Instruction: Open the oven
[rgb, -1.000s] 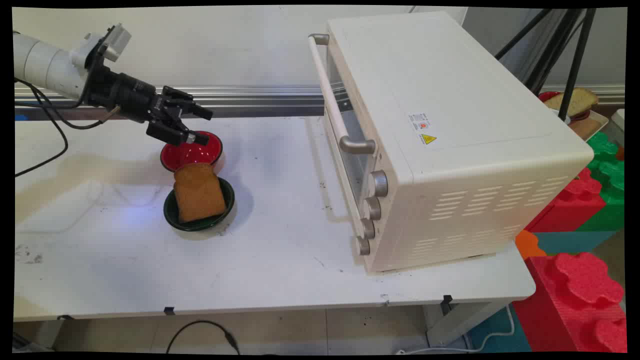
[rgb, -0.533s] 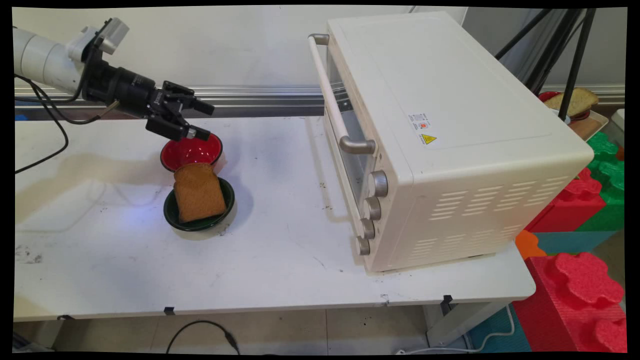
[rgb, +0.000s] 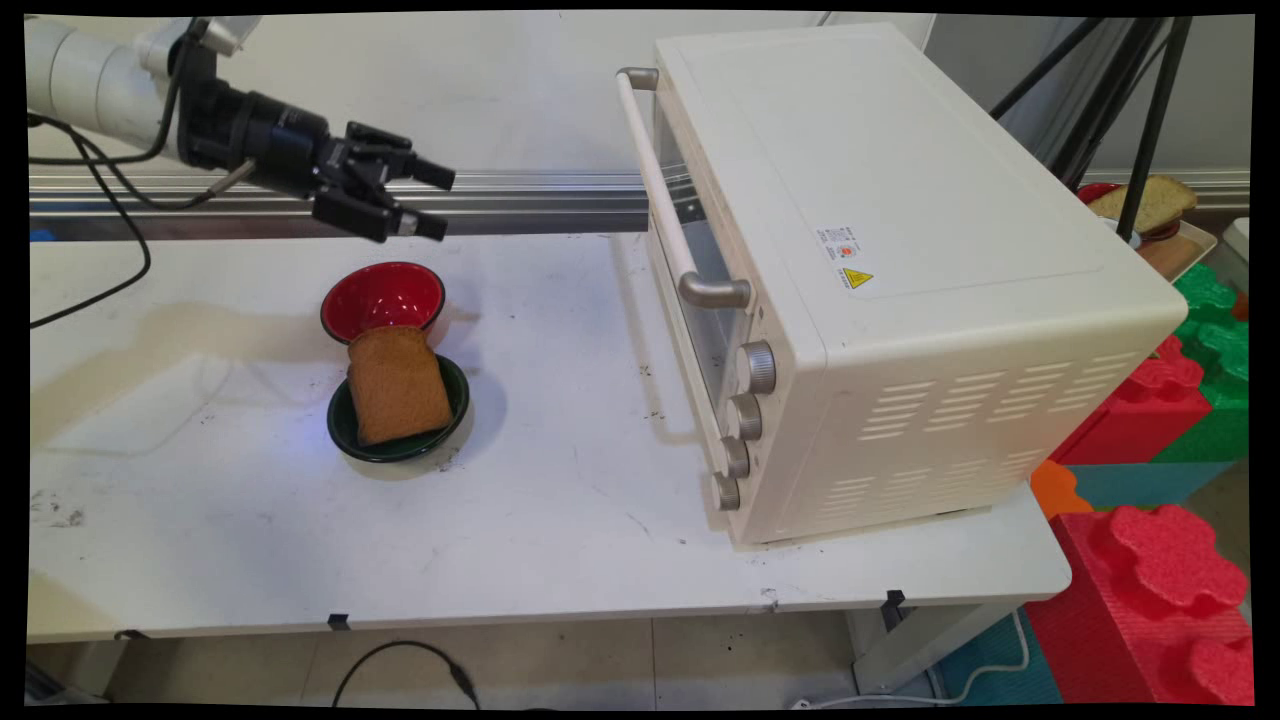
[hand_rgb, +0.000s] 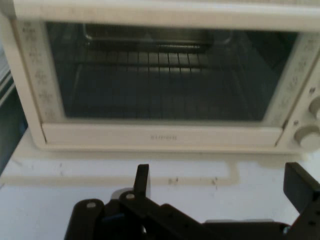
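Observation:
My gripper (rgb: 438, 202) hangs open and empty above the table's back left, level with the oven door and pointing right at it. In the hand view the gripper (hand_rgb: 220, 182) faces the closed glass door (hand_rgb: 165, 75) of the cream toaster oven (rgb: 880, 260), with a wire rack visible inside. Its door handle (rgb: 665, 200) runs along the top left of the oven. Below the gripper stands an empty red bowl (rgb: 382, 298). Just in front of it a slice of toast (rgb: 398, 384) lies across a dark green bowl (rgb: 345, 425).
Several oven knobs (rgb: 745, 415) line the near front corner. Black cables (rgb: 90, 250) hang from the arm at the left. Red and green foam blocks (rgb: 1170, 470) stand past the table's right edge, with another bread slice (rgb: 1150, 203) on a tray behind them.
The gripper has risen off the red bowl and moved up and to the right, toward the oven. The bowls and toast have not moved.

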